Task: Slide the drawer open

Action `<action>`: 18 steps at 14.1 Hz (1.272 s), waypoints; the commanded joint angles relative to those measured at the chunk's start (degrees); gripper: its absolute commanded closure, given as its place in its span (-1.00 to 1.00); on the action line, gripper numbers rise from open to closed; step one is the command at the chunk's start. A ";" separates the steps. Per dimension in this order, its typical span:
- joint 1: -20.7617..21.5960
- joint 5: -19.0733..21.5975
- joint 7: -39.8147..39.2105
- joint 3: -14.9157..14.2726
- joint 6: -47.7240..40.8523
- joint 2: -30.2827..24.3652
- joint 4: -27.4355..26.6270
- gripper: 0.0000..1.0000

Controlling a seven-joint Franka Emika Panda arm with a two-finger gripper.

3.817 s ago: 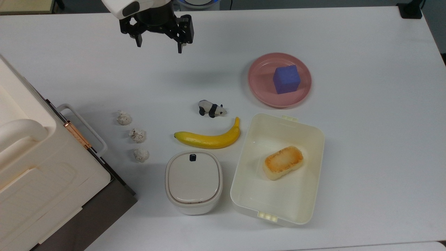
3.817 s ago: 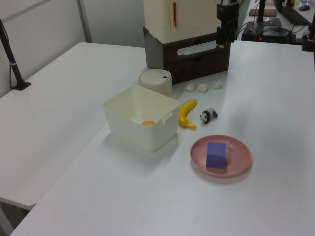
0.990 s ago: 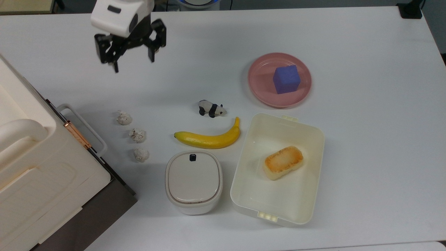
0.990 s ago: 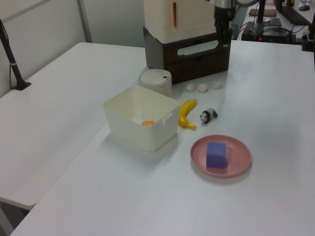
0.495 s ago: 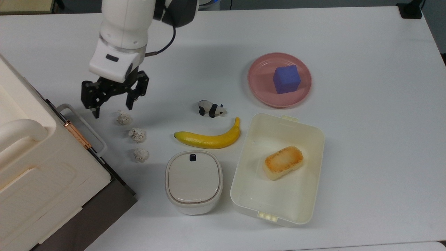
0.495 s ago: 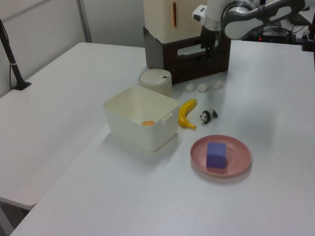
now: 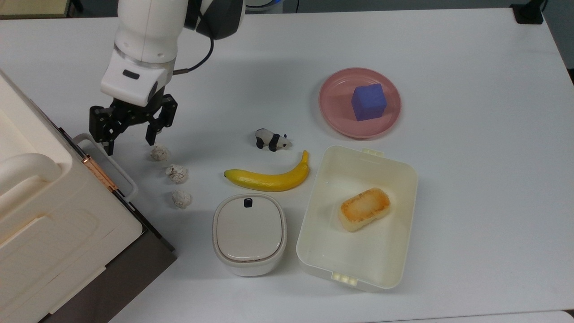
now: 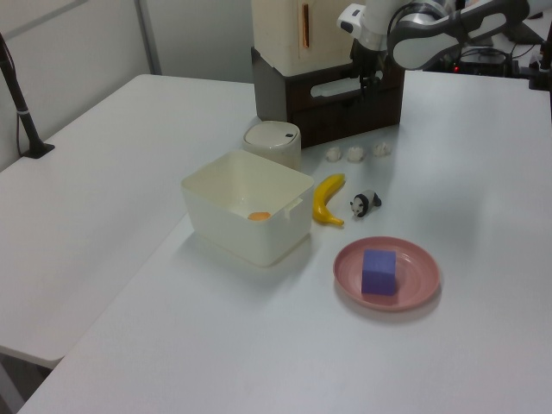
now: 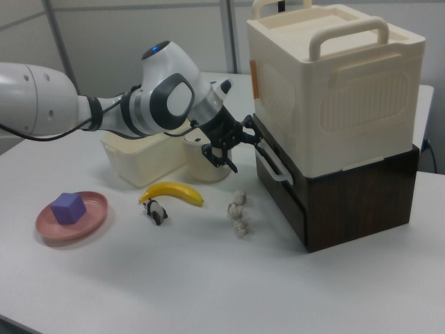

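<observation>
The drawer [image 9: 327, 202] sits shut in the dark cabinet at the worktop's edge on the top view's left, under a cream box [image 9: 334, 90], with its white loop handle [image 7: 107, 163] jutting toward three small white lumps [image 7: 169, 172]. To do this step well, I judge the pincer [image 7: 128, 137] should straddle the handle's bar with one finger behind it, close only once the bar lies between the pads, then pull straight out along the drawer's travel, square to the dark front, so nothing binds. The pincer is spread wide and holds nothing. It hangs at the handle's far end, one finger tip just over the loop's corner, the other near the nearest lump. In the right view the arm reaches in level, wrist canted toward the cabinet.
</observation>
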 commanded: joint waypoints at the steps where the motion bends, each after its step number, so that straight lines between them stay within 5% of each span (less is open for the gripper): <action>1: 1.27 -0.62 -0.86 -2.81 1.92 2.75 1.23 -0.61; 11: 1.79 0.17 -0.86 -3.87 3.86 5.21 2.29 -0.50; 18: 4.51 8.08 -4.54 -3.78 -5.45 2.14 0.62 -0.42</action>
